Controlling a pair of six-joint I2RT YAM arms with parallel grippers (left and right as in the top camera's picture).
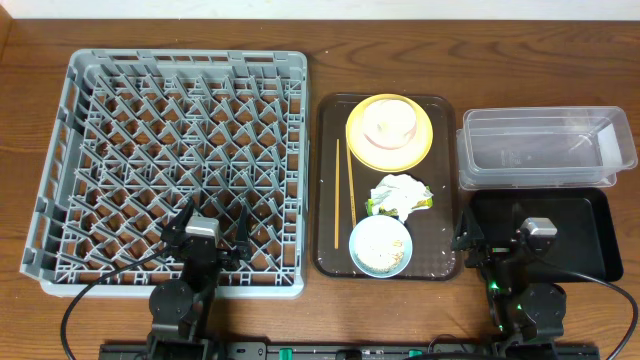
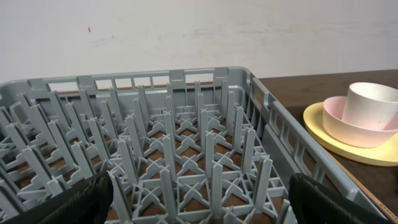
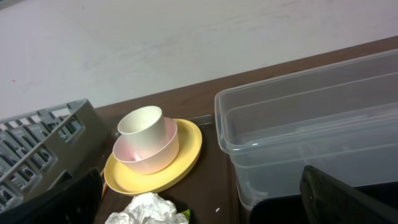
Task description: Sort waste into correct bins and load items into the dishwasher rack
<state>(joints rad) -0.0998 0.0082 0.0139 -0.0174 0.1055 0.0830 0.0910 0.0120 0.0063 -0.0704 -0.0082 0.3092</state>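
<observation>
Wooden chopsticks, thin pair (image 1: 337,190), lying flat on dark brown serving tray (image 1: 335,262), left of round yellow plate (image 1: 425,145) and light blue bowl (image 1: 352,240).
Long axis running near-to-far, sticks near parallel; which end is thin, cannot tell.
Left gripper (image 1: 207,232) hovering over near edge of grey pegged plastic rack (image 1: 60,150), right gripper (image 1: 493,232) over shallow black tray (image 1: 590,240); both gaping wide, holding nothing.
Risk: fingers scraping tray or pinching one stick, other rolling off.
Pale rice scraps (image 1: 382,250) spilling if bowl tilting early.

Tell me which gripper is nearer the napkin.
Right. The right gripper is over the black tray, a short way from the napkin; the left gripper is over the dishwasher rack, farther away.
</observation>
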